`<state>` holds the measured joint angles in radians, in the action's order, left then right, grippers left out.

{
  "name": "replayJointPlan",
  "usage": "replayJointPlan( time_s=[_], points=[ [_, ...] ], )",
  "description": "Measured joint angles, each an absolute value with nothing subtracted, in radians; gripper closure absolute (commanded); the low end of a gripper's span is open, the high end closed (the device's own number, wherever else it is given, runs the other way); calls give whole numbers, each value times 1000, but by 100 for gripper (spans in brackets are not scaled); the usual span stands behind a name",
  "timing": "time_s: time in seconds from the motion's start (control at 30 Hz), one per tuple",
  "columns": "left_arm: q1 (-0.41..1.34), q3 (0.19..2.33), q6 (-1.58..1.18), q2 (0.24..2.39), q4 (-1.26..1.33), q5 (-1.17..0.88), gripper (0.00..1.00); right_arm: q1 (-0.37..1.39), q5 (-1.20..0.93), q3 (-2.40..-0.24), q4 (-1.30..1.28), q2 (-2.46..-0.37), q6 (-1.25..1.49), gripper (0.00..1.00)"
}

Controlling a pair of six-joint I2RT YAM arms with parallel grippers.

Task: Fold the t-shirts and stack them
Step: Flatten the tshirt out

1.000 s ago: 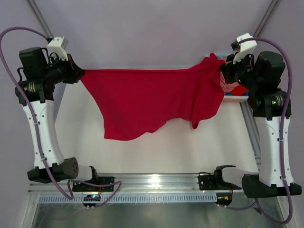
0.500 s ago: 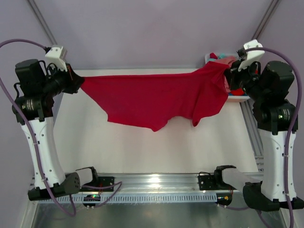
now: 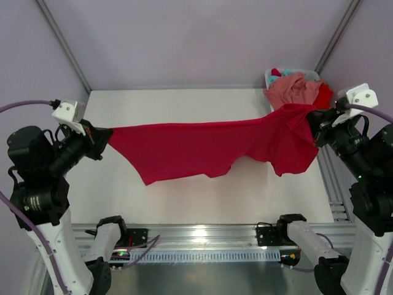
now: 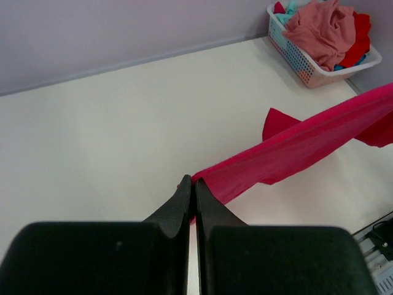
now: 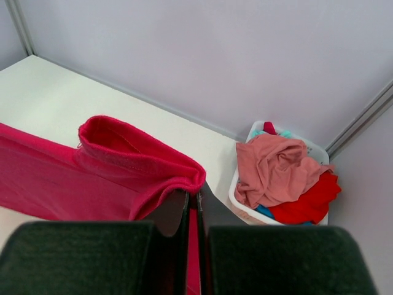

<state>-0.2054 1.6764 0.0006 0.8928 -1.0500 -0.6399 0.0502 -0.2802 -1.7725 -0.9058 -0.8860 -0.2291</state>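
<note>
The left end effector is out over the left edge of the counter. It is clenched on one end of the red shirt. In the left wrist view its two fingers are pressed together, with the red cloth coming out from between their tips.

From there the red shirt stretches in a wide band across the middle of the counter, lifted between the two arms. Its upper edge is pulled nearly straight, while its lower edge hangs in loose, uneven flaps, the deepest just right of the left grip. Whether any flap touches the counter cannot be told.

At the right end the cloth bunches into a thicker fold that droops below the grip. The right end effector is closed on this end. In the right wrist view a hemmed, rolled edge of the red shirt lies over the tips of its shut fingers.

Behind the right end effector, in the far right corner of the counter, stands a white basket. A crumpled pink shirt lies on top of the heap inside it. Another red garment is at its right side, and a bit of teal cloth shows at the far left of the heap.
</note>
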Motion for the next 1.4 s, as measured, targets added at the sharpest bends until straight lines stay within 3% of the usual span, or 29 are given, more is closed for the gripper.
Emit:
replayJointPlan(
  time_s=[0.8, 1.0, 1.13, 1.4],
  points=[
    [-207, 1702, 35, 517, -1275, -733, 100, 38, -335, -1757, -1019, -574, -210, 97],
    [-207, 1537, -6, 477, -1130, -753, 100, 37, -352, -1694, -945, -595, -207, 97],
    [-207, 1426, -74, 629, -942, -725, 100, 37, -340, -1608, -780, -714, -207, 97],
    [-208, 1500, -139, 1277, -566, -645, 100, 37, -282, -1607, -472, -1266, -209, 97]
  ],
)
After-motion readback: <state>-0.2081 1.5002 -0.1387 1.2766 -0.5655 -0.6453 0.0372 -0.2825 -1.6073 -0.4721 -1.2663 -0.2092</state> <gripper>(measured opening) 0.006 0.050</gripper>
